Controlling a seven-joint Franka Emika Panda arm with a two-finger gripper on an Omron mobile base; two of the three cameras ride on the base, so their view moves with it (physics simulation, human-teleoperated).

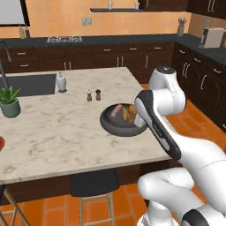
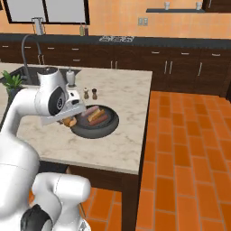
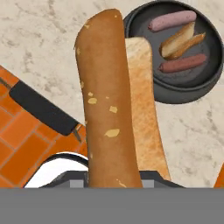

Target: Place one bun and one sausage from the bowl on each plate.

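Rising lengthwise up the middle of the hand view, a split hot-dog bun (image 3: 116, 100) stands in front of the camera, its browned crust to the left and its pale cut face to the right. Its lower end runs down to where the finger tips sit, so the claw appears clamped on it, though the tips themselves are hidden behind the bread.

Beyond it, the dark bowl (image 3: 175, 94) lies on the marble island counter (image 1: 57, 128). It holds one more bun (image 3: 180, 40) and two sausages: a pink sausage (image 3: 171, 20) toward the far rim and a darker red sausage (image 3: 182, 63) toward the near rim, with the second bun between them.

From the base views the bowl sits near the counter's right edge, close to the corner above a dark stool (image 1: 93, 182), with orange tiled floor (image 2: 189, 149) open beyond that edge. The held bun (image 2: 70, 121) hangs at the bowl's left rim under the wrist.

Left of the bowl the marble is broad and open. Two small shakers (image 1: 93, 95) stand side by side behind it, a white dispenser bottle (image 1: 61, 82) beside the sink (image 1: 31, 84), and one potted plant (image 1: 9, 102) near the left end.
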